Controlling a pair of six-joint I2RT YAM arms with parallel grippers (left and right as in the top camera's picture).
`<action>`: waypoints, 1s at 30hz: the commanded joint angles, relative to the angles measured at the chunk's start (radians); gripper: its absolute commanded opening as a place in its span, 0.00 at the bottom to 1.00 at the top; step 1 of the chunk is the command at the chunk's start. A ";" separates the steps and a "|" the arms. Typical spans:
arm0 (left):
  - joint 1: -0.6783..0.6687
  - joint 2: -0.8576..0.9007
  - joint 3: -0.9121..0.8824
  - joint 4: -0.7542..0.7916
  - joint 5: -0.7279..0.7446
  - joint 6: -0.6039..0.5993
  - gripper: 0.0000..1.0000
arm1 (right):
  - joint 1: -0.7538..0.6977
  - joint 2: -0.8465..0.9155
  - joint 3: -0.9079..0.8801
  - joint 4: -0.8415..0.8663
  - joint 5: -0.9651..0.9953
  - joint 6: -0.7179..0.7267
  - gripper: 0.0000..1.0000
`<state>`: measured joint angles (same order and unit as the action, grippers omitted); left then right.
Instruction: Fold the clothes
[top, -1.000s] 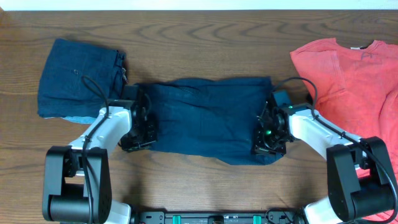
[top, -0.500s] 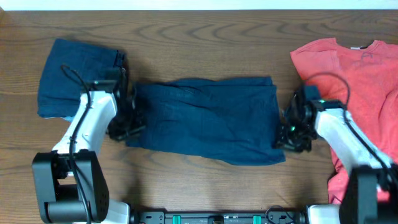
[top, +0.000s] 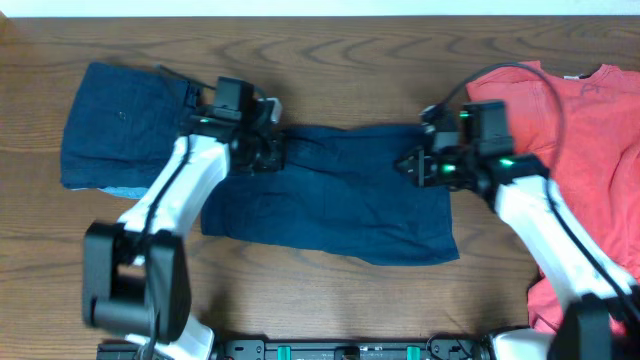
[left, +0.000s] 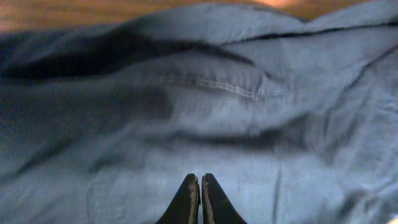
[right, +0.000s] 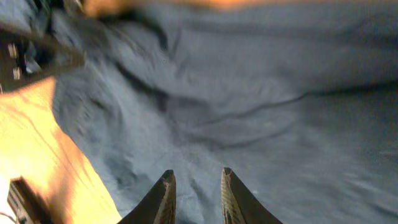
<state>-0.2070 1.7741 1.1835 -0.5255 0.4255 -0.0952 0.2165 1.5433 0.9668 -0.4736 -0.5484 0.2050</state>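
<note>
From above, the navy shorts (top: 335, 195) are seen spread flat in the middle of the wooden surface (top: 330, 50). A folded navy piece (top: 120, 125) is laid at the left, and a coral-red T-shirt (top: 575, 130) is spread at the right. The left gripper (top: 272, 152) is held over the top left corner of the shorts. The right gripper (top: 408, 165) is held over the top right corner. How wide each one is open cannot be told from up here.

In the left wrist view, the left gripper (left: 199, 178) is seen pressed shut, tip against tip. No cloth is seen pinched between the tips. The navy shorts (left: 261, 137) fill the view, all soft bumps and dips. A stitched seam (left: 214, 85) is seen running across them.

In the right wrist view, the right gripper (right: 196, 173) is seen a little open, with nothing held in the gap. The navy shorts (right: 280, 106) lie wrinkled below it, beside a strip of bare surface (right: 43, 162).

The cloth is judged to be soft, light and floppy. It would likely sag and crease when lifted. A better hold is likely to be had at a corner or along a thick stitched edge, where the cloth is doubled. Both top corners are best lifted together, so the fold comes out even.
</note>
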 joint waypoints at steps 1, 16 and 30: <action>-0.002 0.099 0.009 0.067 0.010 0.024 0.06 | 0.052 0.127 -0.012 -0.008 -0.015 0.026 0.21; 0.178 0.202 0.040 0.277 -0.041 -0.146 0.07 | 0.036 0.345 -0.012 -0.267 0.430 0.087 0.10; 0.162 -0.078 0.069 -0.237 0.229 -0.015 0.09 | -0.005 0.090 -0.003 -0.285 -0.103 -0.307 0.25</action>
<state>-0.0040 1.7329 1.2381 -0.7010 0.6075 -0.1806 0.2115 1.7298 0.9615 -0.7765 -0.4789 0.0444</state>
